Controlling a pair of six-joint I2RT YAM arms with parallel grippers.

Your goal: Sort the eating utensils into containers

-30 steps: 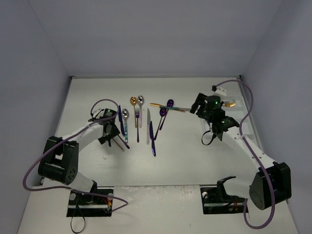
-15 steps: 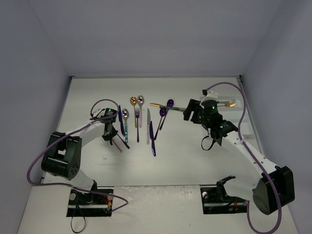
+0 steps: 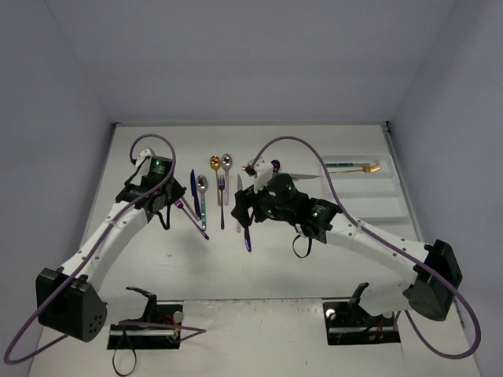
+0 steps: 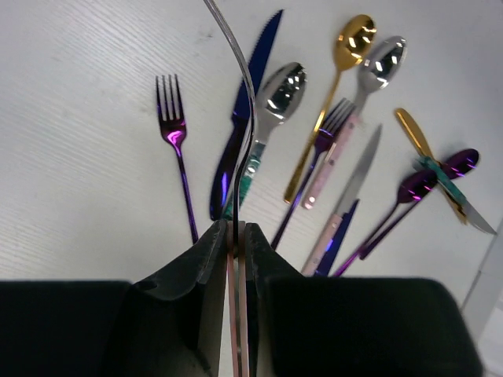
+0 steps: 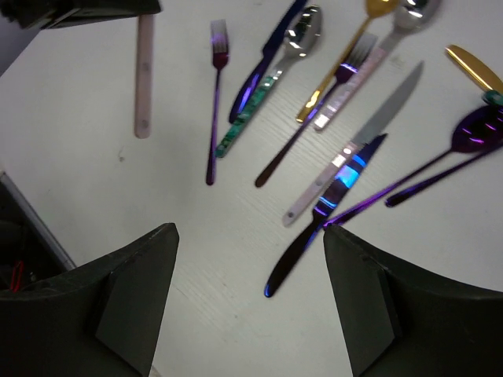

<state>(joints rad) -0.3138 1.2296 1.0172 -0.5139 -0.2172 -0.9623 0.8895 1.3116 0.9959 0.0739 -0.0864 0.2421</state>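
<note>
On table (image 3: 259, 275), coloured utensils (image 3: 222, 206), white tray (image 3: 369, 203)

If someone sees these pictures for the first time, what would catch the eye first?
The fan of colourful cutlery lying mid-table draws the eye first. The left end effector is shut on a slim silver utensil, while the right end effector hangs open above the fan. At the right, the white tray holds a gold-tipped piece.

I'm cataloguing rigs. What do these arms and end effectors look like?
The left arm and right arm have white links, black joints, a green light and a looping purple cable. The left end effector and right end effector are black, two-fingered.
</note>
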